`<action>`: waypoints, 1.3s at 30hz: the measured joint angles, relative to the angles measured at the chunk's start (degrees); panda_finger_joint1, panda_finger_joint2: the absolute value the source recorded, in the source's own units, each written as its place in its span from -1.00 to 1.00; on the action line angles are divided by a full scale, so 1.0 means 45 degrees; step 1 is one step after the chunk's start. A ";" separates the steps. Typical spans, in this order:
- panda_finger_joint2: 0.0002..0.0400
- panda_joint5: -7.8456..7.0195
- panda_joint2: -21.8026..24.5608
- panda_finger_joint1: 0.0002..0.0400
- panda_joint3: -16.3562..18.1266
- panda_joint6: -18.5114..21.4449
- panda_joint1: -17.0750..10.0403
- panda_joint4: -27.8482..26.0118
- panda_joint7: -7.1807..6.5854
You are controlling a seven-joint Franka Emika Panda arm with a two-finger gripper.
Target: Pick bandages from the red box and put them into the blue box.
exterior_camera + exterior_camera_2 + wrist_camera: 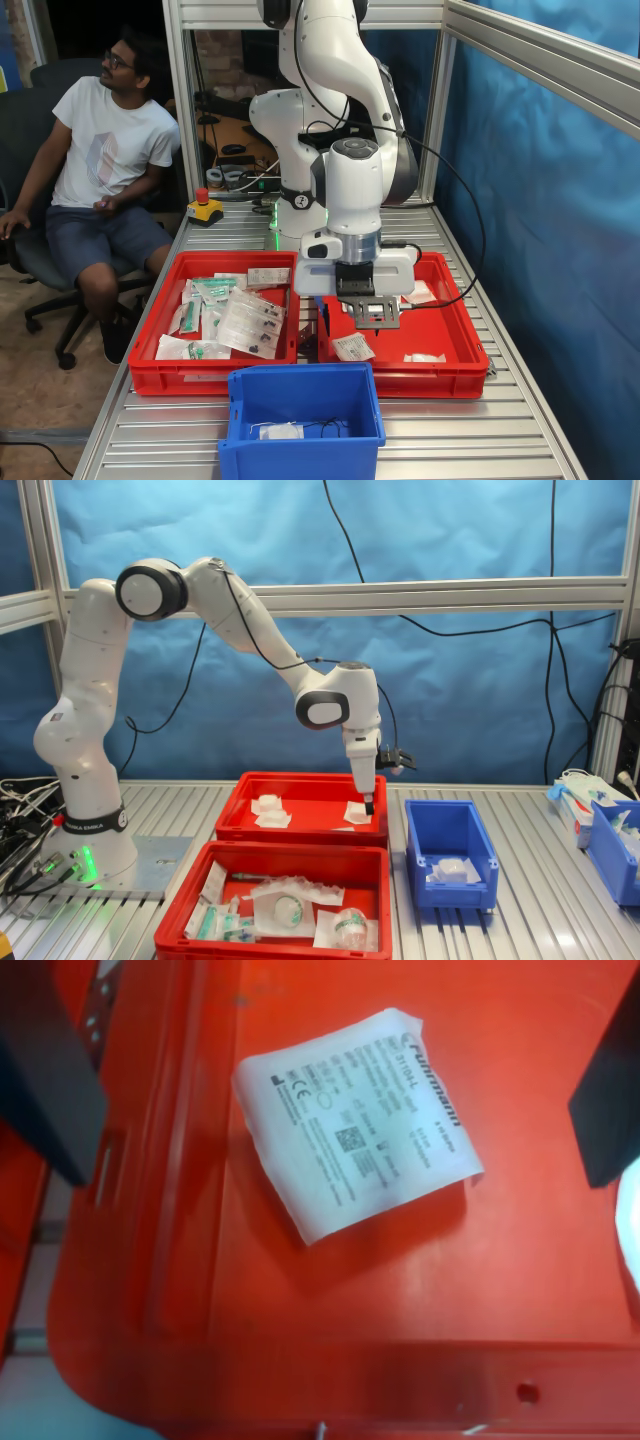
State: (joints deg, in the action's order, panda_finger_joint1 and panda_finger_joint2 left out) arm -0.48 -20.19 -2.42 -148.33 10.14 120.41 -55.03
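The red box (455, 345) holds a few bandages. One bandage (355, 1120), a white square pouch with printed text, lies flat near the box's wall and corner. It also shows in both exterior views (352, 347) (357, 813). My gripper (330, 1090) is open and empty, over the red box (300, 825), with one dark finger on either side of this bandage and above it. The gripper also shows in both exterior views (350, 328) (369, 805). The blue box (300, 385) (415, 840) has one bandage (450, 868) lying in it.
More bandages lie elsewhere in the red box (420, 293) (268, 810). A twin red crate (145, 350) (280, 852) full of long clear packets stands beside it. A person (105, 150) sits at the first exterior view's left. More blue bins (610, 845) stand at the second exterior view's right.
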 joint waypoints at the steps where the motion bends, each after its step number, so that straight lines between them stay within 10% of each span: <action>1: 1.00 0.0000 -0.0033 1.00 -0.0003 -0.0014 0.0000 0.0002 0.0000; 39: 1.00 0.0000 -0.0230 1.00 0.0069 -0.0157 0.0410 0.0024 0.0000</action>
State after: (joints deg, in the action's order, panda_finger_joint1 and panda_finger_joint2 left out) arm -0.48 -21.22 -2.11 -149.04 11.98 120.51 -55.03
